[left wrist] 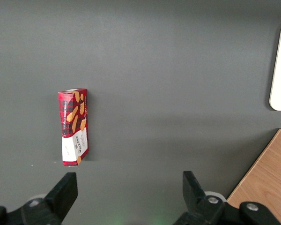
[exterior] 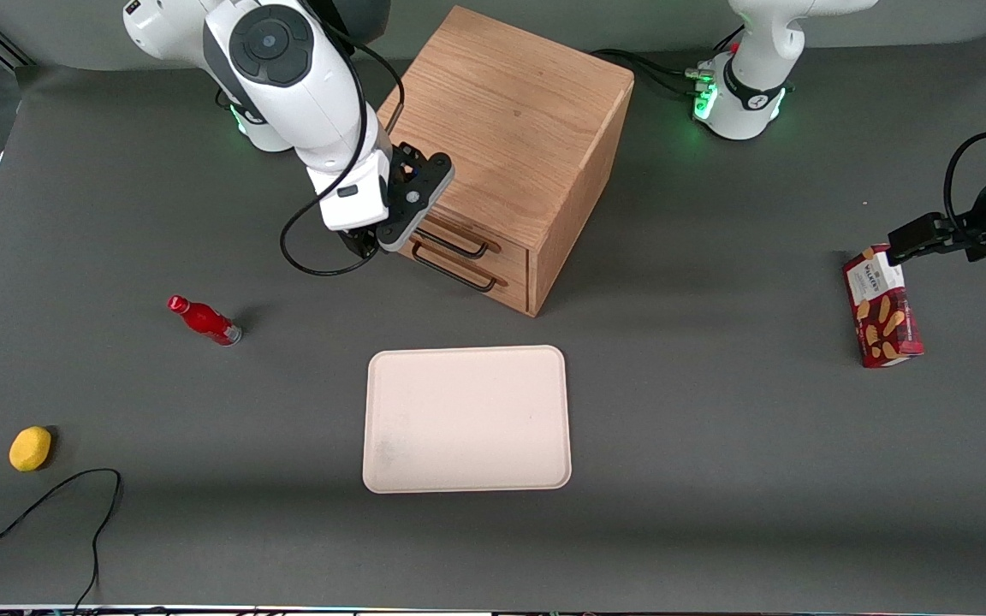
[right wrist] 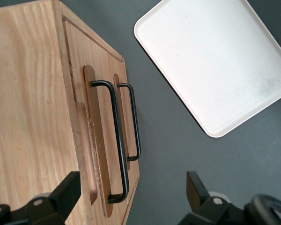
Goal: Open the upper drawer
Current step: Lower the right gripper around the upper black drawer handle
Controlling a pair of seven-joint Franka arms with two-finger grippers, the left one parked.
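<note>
The light oak upper drawer (exterior: 469, 242) with its long thin black bar handle (right wrist: 116, 140) sits closed in the oak cabinet (exterior: 510, 128) on the grey counter (exterior: 715, 445). The tool (exterior: 366, 245) hovers just beside that handle, fingers (right wrist: 68, 190) apart. A cream rectangular tray (exterior: 467, 419) lies nearer the front camera.

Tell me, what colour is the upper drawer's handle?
Black, on the upper drawer; clearest in the right wrist view.

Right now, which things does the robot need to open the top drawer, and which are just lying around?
Needed:
- upper drawer of the oak cabinet, shut
- its black handle
- pincer, open, beside the drawer fronts, touching nothing

Just lying about:
- cream tray
- red bottle, standing upright
- yellow lemon
- biscuit box
- lower drawer's handle
</note>
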